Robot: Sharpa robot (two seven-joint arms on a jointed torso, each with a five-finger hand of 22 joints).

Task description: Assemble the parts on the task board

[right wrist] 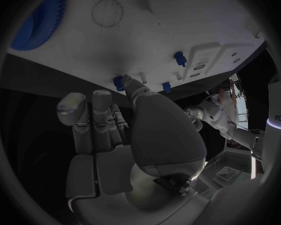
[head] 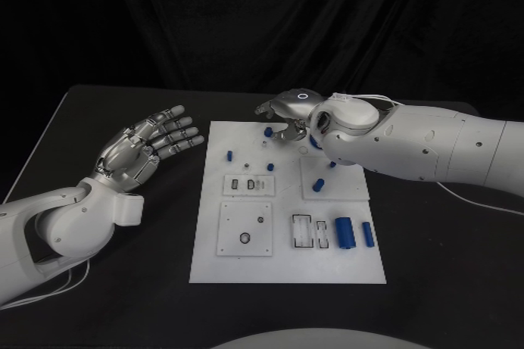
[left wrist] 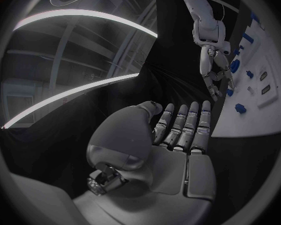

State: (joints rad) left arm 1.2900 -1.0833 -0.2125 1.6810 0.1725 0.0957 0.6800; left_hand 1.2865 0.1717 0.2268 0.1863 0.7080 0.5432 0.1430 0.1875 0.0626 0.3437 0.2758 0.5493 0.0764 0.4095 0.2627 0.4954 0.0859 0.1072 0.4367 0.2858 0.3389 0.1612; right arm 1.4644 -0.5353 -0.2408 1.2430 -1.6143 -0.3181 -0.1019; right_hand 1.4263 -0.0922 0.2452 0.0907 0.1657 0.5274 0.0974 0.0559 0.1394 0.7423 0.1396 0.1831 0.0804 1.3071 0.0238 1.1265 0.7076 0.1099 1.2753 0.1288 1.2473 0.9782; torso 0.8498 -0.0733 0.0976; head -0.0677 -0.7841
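The white task board [head: 286,250] lies in the middle of the black table. Small blue parts [head: 230,154] [head: 319,185] stand on its far half, and two blue cylinders [head: 345,232] lie near its right edge. My right hand [head: 289,116] hovers over the board's far edge, fingers arched down. In the right wrist view one fingertip [right wrist: 129,85] touches a small blue part [right wrist: 118,81] at the board's edge, and nothing is gripped. A blue gear [right wrist: 37,22] lies close by on the board. My left hand [head: 148,148] is raised left of the board, fingers spread and empty.
White rectangular fixtures with slots [head: 249,185] [head: 246,229] [head: 309,231] sit on the board's near half. Bare black table [head: 437,273] lies on both sides of the board. The right forearm [head: 425,148] hangs over the board's far right corner.
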